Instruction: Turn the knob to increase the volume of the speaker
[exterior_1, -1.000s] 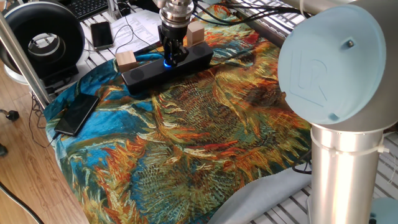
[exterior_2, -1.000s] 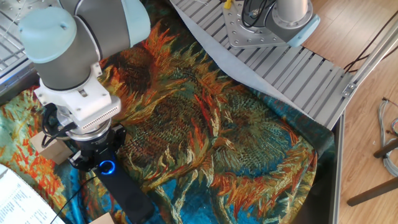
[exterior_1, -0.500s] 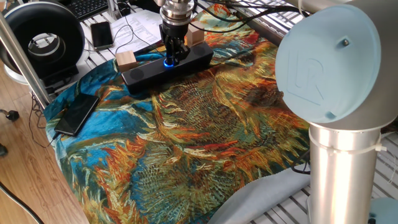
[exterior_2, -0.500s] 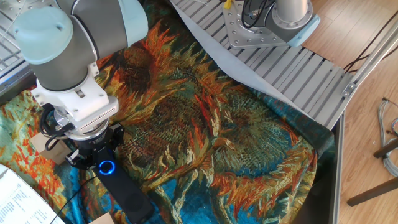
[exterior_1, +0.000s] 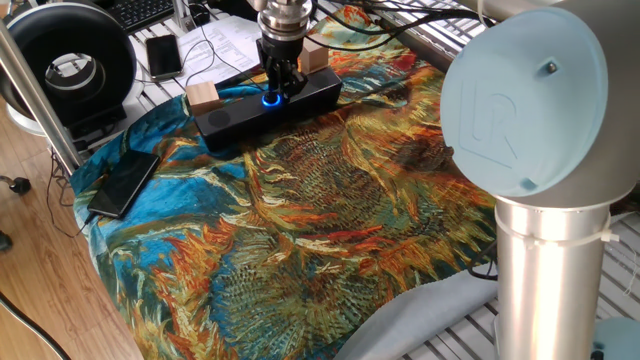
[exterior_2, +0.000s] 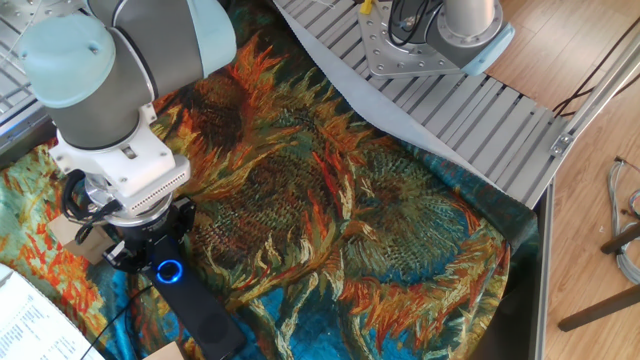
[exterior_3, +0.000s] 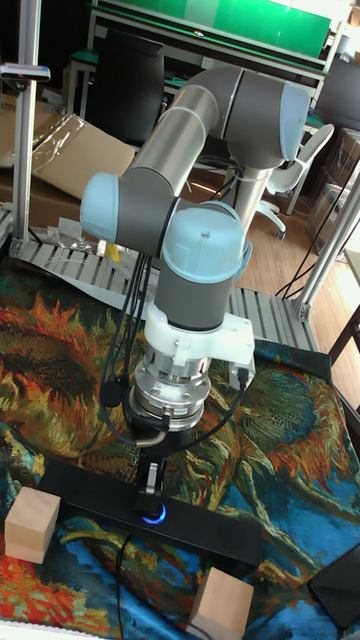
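Observation:
The speaker (exterior_1: 225, 118) is a long black bar lying across the far end of the sunflower cloth, also seen from the other side (exterior_2: 205, 318) and in the tall view (exterior_3: 90, 492). Its knob (exterior_1: 269, 99) glows blue in the middle of the top face (exterior_2: 169, 270) (exterior_3: 153, 514). My gripper (exterior_1: 281, 86) points straight down onto the knob, and its fingers stand close together on it (exterior_3: 150, 488). The wrist hides most of the fingers in the other fixed view (exterior_2: 150, 248). The whole blue ring shows there past the fingertips.
Wooden blocks sit close by the speaker, one at its left end (exterior_1: 203, 96) and one behind it (exterior_1: 315, 55). A flat black phone (exterior_1: 123, 183) lies at the cloth's left edge. The arm's large joint (exterior_1: 530, 100) fills the right foreground.
The wrist has turned a little while the gripper stayed on the knob. The speaker has shifted very slightly on the cloth.

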